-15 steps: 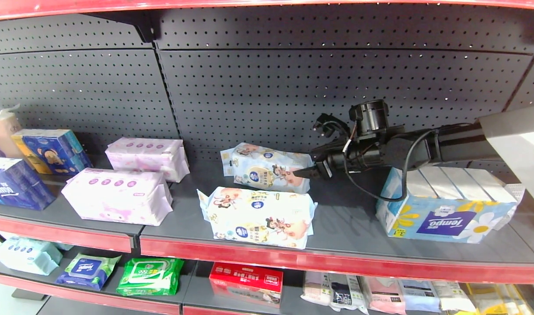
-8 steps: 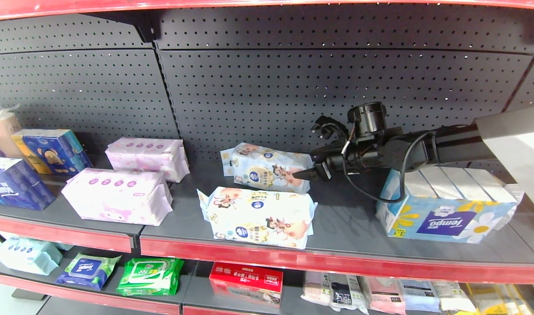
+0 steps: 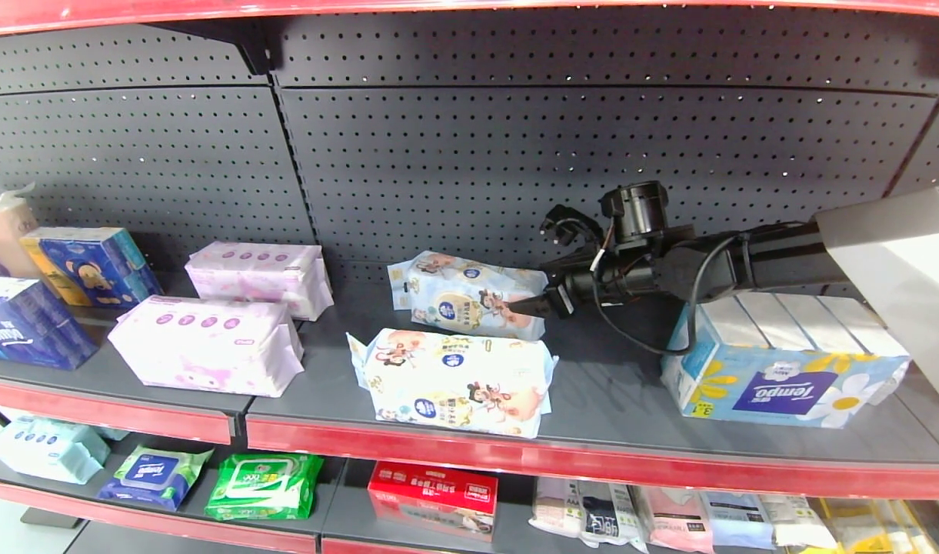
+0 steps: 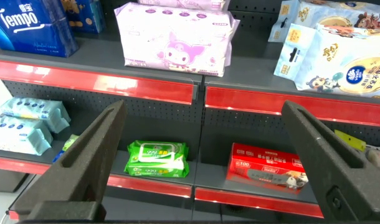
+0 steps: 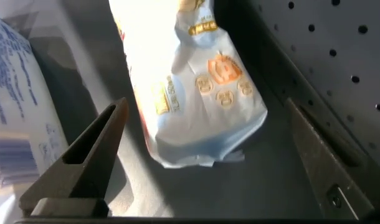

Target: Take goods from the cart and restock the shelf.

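On the middle shelf (image 3: pixel 615 400) two pale blue cartoon-print tissue packs lie one behind the other. My right gripper (image 3: pixel 532 304) hangs open just at the right end of the rear pack (image 3: pixel 461 296), low over the shelf board. In the right wrist view that rear pack (image 5: pixel 190 87) lies ahead of the open right gripper (image 5: pixel 205 106), its end between the spread fingers and apart from them. The front pack (image 3: pixel 454 382) lies near the red shelf edge. My left gripper (image 4: pixel 202 106) is open and holds nothing, facing the shelf front below the pink pack (image 4: pixel 174 37).
A flower-print tissue box (image 3: pixel 784 358) sits under my right arm. Two pink packs (image 3: pixel 208 344) and blue packs (image 3: pixel 27 319) fill the left side. Below lie green wipes (image 3: pixel 265 485) and a red box (image 3: pixel 432 496). The pegboard back wall (image 3: pixel 477 154) is close behind.
My right arm has slid a little to the left, bringing the open gripper closer to the rear cartoon pack. The packs have not moved.
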`<state>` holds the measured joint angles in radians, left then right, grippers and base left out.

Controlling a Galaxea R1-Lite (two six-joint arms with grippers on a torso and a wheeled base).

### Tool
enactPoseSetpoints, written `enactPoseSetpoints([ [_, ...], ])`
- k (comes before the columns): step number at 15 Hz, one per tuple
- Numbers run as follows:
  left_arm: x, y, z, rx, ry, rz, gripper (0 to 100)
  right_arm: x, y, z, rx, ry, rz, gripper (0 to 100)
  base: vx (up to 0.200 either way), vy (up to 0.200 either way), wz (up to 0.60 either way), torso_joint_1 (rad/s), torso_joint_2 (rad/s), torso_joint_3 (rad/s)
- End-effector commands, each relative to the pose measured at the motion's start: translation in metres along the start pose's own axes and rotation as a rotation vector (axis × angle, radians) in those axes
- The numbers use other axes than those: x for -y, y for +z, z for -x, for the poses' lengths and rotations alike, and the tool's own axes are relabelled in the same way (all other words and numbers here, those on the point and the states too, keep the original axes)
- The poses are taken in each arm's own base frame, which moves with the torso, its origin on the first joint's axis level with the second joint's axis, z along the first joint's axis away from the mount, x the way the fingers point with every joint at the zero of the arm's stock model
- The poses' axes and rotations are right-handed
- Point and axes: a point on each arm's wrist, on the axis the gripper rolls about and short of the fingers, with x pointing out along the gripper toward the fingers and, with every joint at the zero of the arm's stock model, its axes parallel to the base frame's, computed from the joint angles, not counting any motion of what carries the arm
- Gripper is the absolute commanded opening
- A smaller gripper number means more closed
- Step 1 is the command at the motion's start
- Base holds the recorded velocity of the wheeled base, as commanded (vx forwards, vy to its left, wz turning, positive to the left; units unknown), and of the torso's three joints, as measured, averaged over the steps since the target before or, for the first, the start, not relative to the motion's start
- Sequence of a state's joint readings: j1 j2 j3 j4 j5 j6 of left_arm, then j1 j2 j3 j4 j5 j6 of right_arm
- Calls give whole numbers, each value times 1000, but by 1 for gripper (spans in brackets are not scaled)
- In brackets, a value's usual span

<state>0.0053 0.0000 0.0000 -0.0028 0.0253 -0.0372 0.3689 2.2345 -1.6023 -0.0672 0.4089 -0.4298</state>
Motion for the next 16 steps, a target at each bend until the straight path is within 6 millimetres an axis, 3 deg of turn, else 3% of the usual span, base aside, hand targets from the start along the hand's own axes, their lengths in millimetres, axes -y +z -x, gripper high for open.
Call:
enactPoseSetpoints([
  [1, 0, 0, 0, 0, 2, 1, 100, 0, -3, -3, -6, 6, -2, 100, 0, 0, 0, 0, 0, 0],
  [16, 0, 0, 0, 0, 2, 0, 100, -3, -6, -10, -9, 24, -2, 100, 0, 0, 0, 0, 0, 0],
])
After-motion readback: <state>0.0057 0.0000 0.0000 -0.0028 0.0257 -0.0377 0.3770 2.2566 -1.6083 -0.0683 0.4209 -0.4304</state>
